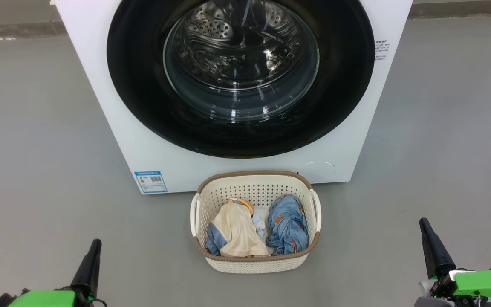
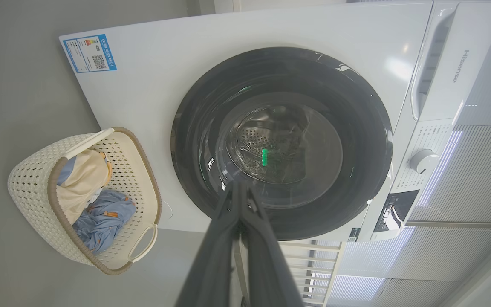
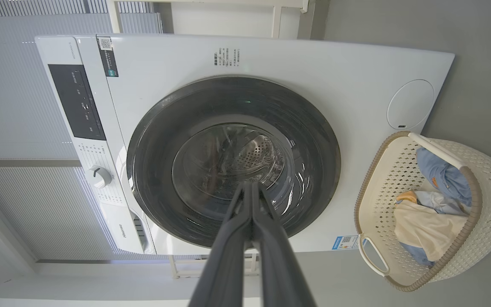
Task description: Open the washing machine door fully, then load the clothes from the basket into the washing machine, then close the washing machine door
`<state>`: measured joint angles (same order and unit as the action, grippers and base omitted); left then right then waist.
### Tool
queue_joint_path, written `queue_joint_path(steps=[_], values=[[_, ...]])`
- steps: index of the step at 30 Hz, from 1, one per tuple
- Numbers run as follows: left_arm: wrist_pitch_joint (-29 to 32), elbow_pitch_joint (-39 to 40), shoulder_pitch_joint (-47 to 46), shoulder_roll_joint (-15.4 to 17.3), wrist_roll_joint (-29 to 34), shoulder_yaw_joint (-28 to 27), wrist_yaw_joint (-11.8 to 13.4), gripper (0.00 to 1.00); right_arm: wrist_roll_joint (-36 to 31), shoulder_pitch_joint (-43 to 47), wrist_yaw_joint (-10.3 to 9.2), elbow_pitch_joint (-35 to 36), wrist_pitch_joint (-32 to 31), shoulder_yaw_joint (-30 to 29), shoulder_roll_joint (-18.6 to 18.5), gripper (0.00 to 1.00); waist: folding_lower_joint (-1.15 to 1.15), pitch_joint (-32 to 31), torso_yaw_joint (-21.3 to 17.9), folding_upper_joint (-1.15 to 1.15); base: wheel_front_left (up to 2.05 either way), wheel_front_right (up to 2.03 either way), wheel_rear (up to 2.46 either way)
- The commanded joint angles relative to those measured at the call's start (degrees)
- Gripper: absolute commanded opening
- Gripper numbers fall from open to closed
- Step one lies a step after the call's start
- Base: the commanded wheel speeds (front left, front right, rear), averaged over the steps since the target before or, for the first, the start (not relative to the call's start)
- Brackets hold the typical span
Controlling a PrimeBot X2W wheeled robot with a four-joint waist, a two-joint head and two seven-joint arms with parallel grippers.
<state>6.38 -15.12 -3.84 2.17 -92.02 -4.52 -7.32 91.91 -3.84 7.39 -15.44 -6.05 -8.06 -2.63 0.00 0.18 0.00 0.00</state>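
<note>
The glossy round black washing machine door [image 1: 241, 64] sits shut on the white washing machine [image 1: 100, 106]. Before it on the grey floor [image 1: 36, 170], one perforated cream basket [image 1: 254, 174] holds two crumpled clothes [image 1: 237, 232]. The left claw [image 2: 239, 189] and right claw [image 3: 250, 187] are each pressed together, empty.

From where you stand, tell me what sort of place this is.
Probably a home laundry corner, or a mock-up of one: a white front-loading washing machine stands on a grey floor, a basket of clothes sits before it, with pale slatted panels behind.
</note>
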Motion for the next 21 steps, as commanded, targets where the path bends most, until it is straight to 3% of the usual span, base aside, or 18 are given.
queue_joint_path(steps=[1, 4, 5, 12, 16, 21], values=[[0.1, 1.1, -2.34, 0.71, -0.16, -1.99, -0.17, 0.0, 0.28, -2.34, 0.1, 1.42, -0.42, 1.56, -0.25, 0.0, 0.0, 0.0, 0.0, 0.0, 0.0, 0.0, 0.0], [0.1, 1.1, -2.34, 0.71, -0.16, -1.99, -0.17, 0.0, 0.28, -2.34, 0.1, 1.42, -0.42, 1.56, -0.25, 0.0, 0.0, 0.0, 0.0, 0.0, 0.0, 0.0, 0.0], [0.0, 0.0, -0.01, 0.0, 0.0, 0.0, 0.01, 1.0, 0.0, -0.01, 0.0, 0.01, 0.0, 0.0, 0.0, 1.0, 0.0, 0.0, 0.0, 0.0, 0.0, 0.0, 0.0], [-0.19, -1.52, 0.91, -0.55, 0.02, 0.28, 0.02, 1.0, -0.36, 0.71, 0.0, -1.71, 0.29, 0.11, 0.26, 1.0, 0.02, 0.01, 0.0, 0.0, 0.0, 0.0, 0.0], [-0.56, -1.03, 0.56, -0.46, 0.31, 0.39, 0.01, 1.0, -1.25, 0.23, 0.01, -1.4, 0.76, 0.51, -0.02, 1.0, 0.13, -0.09, -0.03, 0.0, 0.0, 0.0, 0.0], [-1.27, -0.28, 0.23, -0.19, 1.06, 0.72, 0.0, 1.0, -2.84, -0.33, 0.01, -1.05, 1.58, 1.23, -0.62, 1.0, 0.01, 0.06, -0.08, 0.0, 0.0, 0.0, 0.0]])
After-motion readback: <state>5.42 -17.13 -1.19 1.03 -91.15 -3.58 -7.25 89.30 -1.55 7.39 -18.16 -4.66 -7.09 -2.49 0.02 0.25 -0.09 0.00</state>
